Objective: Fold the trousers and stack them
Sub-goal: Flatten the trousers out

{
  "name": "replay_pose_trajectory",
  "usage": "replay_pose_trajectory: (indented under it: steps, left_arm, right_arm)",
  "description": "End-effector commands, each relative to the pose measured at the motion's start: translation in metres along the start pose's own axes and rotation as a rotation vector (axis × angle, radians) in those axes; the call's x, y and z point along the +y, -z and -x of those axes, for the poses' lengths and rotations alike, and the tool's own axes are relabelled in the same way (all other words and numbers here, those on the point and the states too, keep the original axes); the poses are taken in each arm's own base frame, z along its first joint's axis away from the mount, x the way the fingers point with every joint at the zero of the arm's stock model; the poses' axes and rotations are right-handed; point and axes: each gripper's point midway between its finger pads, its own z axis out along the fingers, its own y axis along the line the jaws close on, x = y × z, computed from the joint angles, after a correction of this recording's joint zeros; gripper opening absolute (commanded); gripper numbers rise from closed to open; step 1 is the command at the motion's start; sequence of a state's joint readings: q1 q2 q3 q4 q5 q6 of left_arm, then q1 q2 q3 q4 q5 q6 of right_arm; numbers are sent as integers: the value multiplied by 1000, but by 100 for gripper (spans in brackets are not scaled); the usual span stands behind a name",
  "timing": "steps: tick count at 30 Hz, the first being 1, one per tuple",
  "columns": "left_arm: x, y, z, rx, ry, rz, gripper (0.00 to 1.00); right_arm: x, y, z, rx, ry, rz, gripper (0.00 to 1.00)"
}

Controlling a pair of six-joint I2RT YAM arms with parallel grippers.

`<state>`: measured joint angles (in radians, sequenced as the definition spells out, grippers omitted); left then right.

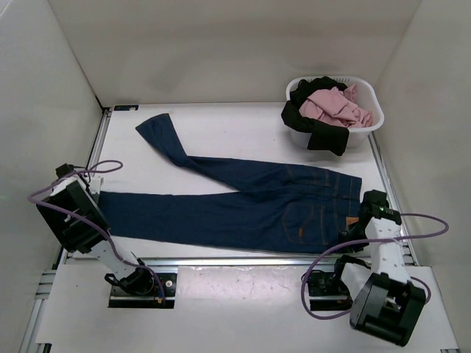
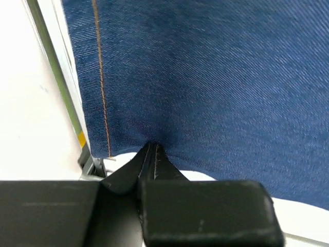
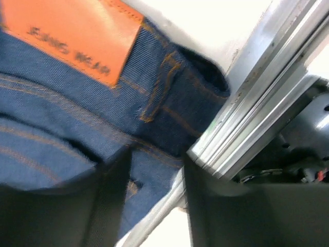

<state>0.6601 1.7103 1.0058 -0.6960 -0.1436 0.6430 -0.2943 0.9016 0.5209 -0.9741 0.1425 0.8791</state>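
Shows jeans (image 1: 243, 209) unfolded and flat on the table (image 1: 243, 140), back pockets up, waist to the right, legs to the left. Runs one leg straight left along the near edge and slants the other toward the far left corner, well apart at the hems.

Finds the left gripper (image 1: 94, 193) at the hem of the near leg. Presses its fingers (image 2: 123, 175) tight together, with a small fold of denim nipped at their tips. Places a tan seam just left of that pinch.

Finds the right gripper (image 1: 366, 208) at the near right corner of the waistband, close to the table's edge. Spreads its fingers (image 3: 110, 206) apart, grasping nothing, with denim and a metal rail (image 3: 247, 118) visible in the gap. Cannot tell whether the fingers touch the cloth.

Shows an orange patch (image 3: 72, 36) on the waistband, just beside a loop (image 3: 162, 85).

Sets a white basket (image 1: 368, 88) at the far right corner, apart from the jeans. Heaps pink cloth (image 1: 335, 107) inside it and drapes black cloth (image 1: 316, 132) over its near rim.
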Motion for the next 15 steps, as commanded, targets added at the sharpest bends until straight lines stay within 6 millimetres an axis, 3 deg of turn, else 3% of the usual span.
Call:
replay_pose_trajectory:
  steps: [1,4,8,9,10,11,12,14,15]
  left_arm:
    - [13,19,-6,-7,-53,82,14]
    - [12,16,-26,60,-63,98,14]
    - [10,12,-48,126,-75,98,14]
    - [14,15,-50,127,-64,112,14]
    - [12,15,-52,137,-67,103,20]
    - [12,19,-53,137,-67,103,29]
    - [10,19,-55,145,-59,97,41]
    - [19,36,-42,93,-37,115,62]
    - [14,44,-36,61,-25,78,65]
  right_arm:
    - [-3,-12,6,-16,-23,-50,26]
    - [-5,-4,32,-121,-3,-90,5]
    - [-15,1,40,-142,-26,-143,2]
    - [-20,2,38,-131,-37,-159,9]
    - [-22,5,39,-142,-53,-168,19]
    - [-26,7,39,-151,-67,-181,53]
    - [-26,13,43,-176,-108,-183,72]
    - [-24,32,59,-263,-135,-159,90]
    - [-22,40,65,-292,-134,-141,92]
